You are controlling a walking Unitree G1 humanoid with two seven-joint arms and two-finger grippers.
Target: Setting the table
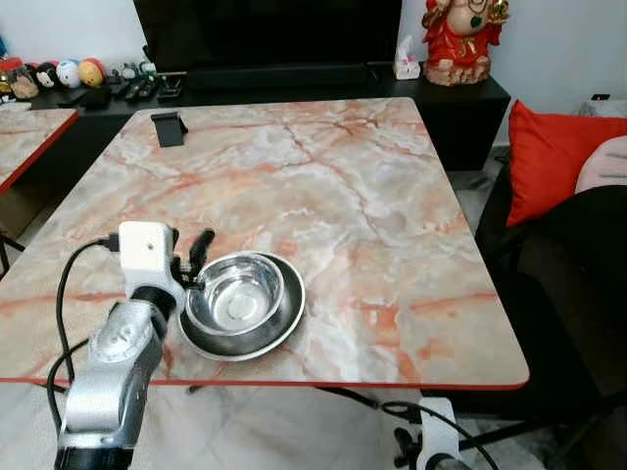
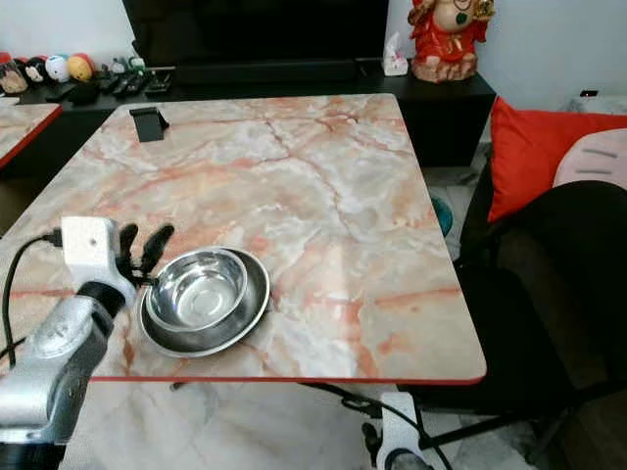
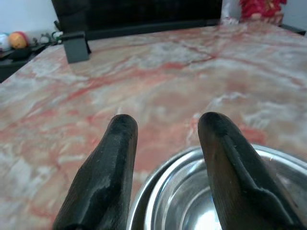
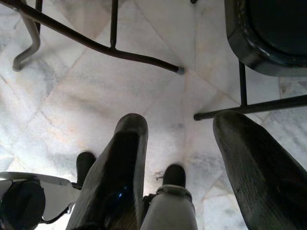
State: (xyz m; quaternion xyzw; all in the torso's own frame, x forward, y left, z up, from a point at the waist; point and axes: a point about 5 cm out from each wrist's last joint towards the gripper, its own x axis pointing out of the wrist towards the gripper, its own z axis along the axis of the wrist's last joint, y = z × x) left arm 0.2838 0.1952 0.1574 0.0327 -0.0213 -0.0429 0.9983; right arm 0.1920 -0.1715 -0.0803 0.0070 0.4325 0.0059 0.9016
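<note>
A steel bowl (image 1: 235, 292) sits inside a shallow steel plate (image 1: 279, 328) near the front left edge of the marble table (image 1: 323, 186). My left gripper (image 1: 189, 253) is at the bowl's left rim, open, its black fingers (image 3: 115, 158) above the rims with nothing held. In the left wrist view the bowl (image 3: 192, 206) lies just below the fingertips. My right gripper (image 4: 180, 122) hangs low beside the table, open, pointing at the tiled floor.
A small black stand (image 1: 168, 127) is at the table's far left. Behind is a dark TV console (image 1: 294, 78) with a red figurine (image 1: 460, 34). A dark chair with a red cushion (image 1: 554, 157) is at the right. Another table (image 1: 24, 132) is on the left.
</note>
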